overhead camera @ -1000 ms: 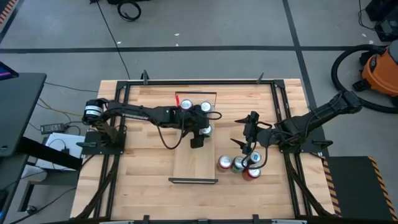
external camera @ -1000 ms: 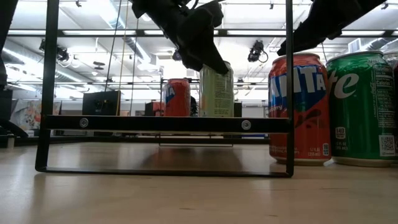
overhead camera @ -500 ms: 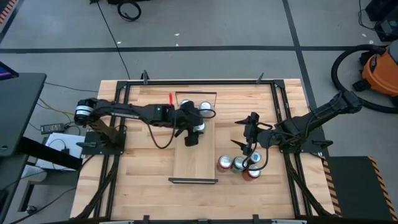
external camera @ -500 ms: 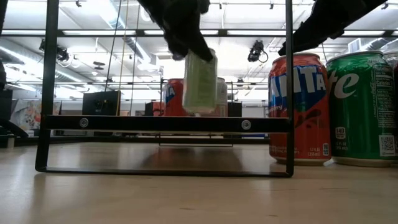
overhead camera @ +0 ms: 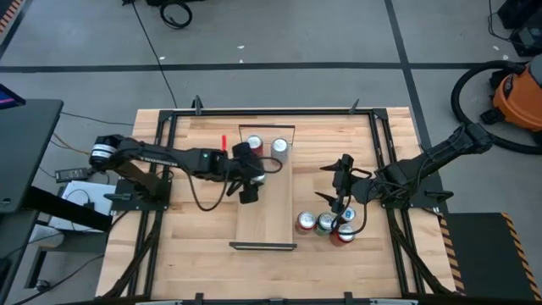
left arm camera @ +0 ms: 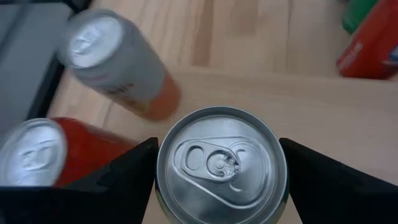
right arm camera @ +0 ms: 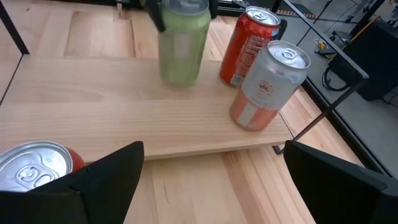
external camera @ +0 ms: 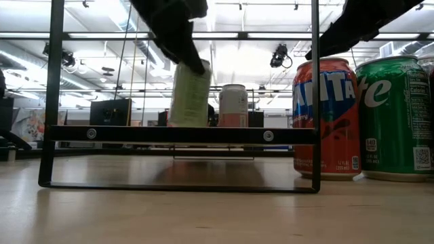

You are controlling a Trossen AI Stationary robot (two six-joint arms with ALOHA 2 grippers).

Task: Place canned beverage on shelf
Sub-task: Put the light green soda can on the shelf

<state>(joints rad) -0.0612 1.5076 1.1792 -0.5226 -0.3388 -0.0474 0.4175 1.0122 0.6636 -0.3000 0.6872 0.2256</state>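
Left pincer (overhead camera: 249,175) grasps a pale green can (external camera: 189,93) over the shelf (overhead camera: 267,220), near its left edge; bare plank lies before it. Right pincer (overhead camera: 343,188) hangs released.

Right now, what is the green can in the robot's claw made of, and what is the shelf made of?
The green can, held in the left gripper, looks like thin metal, probably aluminium: its top is shiny silver with a pull tab. The shelf looks like pale wood with a smooth matte finish; grain lines show. Its end frame looks like black-painted metal.
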